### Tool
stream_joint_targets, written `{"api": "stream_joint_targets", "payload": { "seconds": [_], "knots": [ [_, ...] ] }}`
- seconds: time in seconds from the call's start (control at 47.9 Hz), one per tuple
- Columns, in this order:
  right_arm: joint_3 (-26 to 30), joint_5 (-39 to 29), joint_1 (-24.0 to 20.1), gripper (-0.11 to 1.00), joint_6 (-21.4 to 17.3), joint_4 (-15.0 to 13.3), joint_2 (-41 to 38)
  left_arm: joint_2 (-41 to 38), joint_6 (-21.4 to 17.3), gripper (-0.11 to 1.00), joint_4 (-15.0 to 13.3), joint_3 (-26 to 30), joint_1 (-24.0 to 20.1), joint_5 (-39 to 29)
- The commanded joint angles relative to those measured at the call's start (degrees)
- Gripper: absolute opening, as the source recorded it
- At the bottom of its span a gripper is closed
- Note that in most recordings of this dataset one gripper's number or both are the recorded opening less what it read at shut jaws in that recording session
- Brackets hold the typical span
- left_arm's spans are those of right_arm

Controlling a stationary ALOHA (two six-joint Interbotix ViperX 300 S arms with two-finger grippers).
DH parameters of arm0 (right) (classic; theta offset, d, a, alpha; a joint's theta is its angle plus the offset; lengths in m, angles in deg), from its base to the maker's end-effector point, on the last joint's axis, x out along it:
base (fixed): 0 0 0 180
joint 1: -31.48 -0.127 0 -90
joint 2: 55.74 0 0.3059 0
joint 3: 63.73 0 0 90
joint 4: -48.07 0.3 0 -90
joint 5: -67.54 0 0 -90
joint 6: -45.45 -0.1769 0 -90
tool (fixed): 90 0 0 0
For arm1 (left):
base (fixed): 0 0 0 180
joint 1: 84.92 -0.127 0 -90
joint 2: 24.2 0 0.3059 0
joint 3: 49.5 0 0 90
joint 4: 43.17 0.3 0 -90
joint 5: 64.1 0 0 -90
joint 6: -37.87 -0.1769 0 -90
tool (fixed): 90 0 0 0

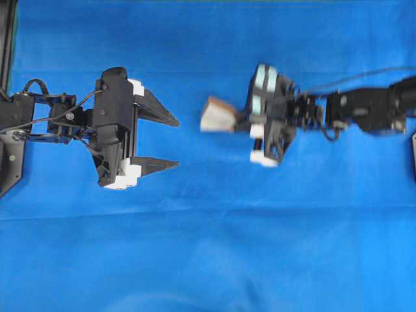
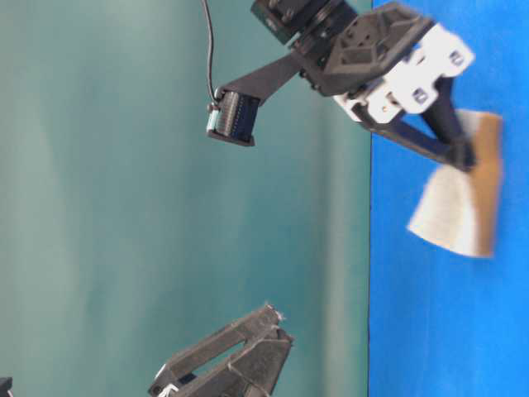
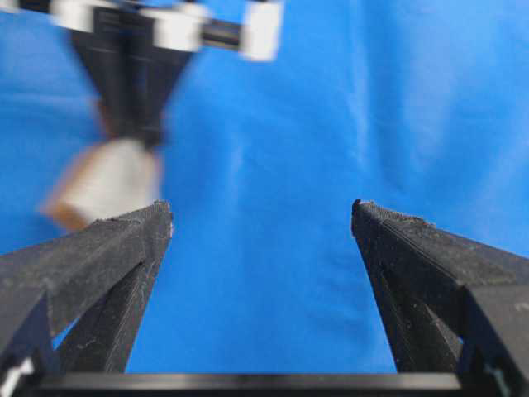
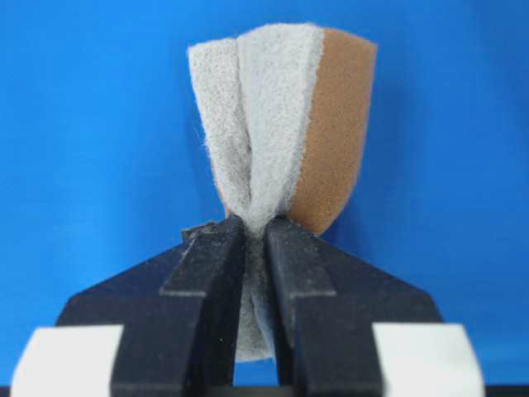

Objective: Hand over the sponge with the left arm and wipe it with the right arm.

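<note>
Your right gripper was clenched on the sponge, pinching its grey-white pad so the orange-brown layer flared to one side. It hung above the blue cloth, right of centre. Your left gripper stood wide apart from it, jaws spread and gripping nothing.

Work surface: flat table covered in a bright blue cloth, fabric runs edge to edge in overhead view. Slight creases and soft folds across the lower half, one faint horizontal fold line. Black metal mounting bracket sits on it at the left edge, arm base bolted there.
</note>
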Motion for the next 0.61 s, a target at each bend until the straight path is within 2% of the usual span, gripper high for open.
{"api": "stream_joint_targets", "payload": {
  "seconds": [0.0, 0.104, 0.292, 0.459, 0.585],
  "knots": [
    [0.53, 0.09, -5.71, 0.14, -0.79, 0.79, 0.88, 0.26, -0.09, 0.88, 0.0, 0.97, 0.18, 0.44],
    [0.88, 0.18, -9.93, 0.14, -2.11, 1.14, 0.79, 0.26, -0.18, 0.88, 0.09, 0.97, 0.18, 0.44],
    [1.32, 0.09, -11.6, 0.14, -3.78, 1.14, 0.44, 0.26, -0.09, 0.88, 0.0, 0.97, 0.18, 0.53],
    [1.23, -0.18, -9.4, 0.14, -2.64, 0.62, 0.44, 0.26, 0.09, 0.88, 0.09, 0.97, 0.18, 0.53],
    [1.05, -0.88, -5.27, 0.14, -2.11, -0.44, 0.53, 0.26, 0.09, 0.88, 0.09, 0.97, 0.18, 0.53]
  ]
}}
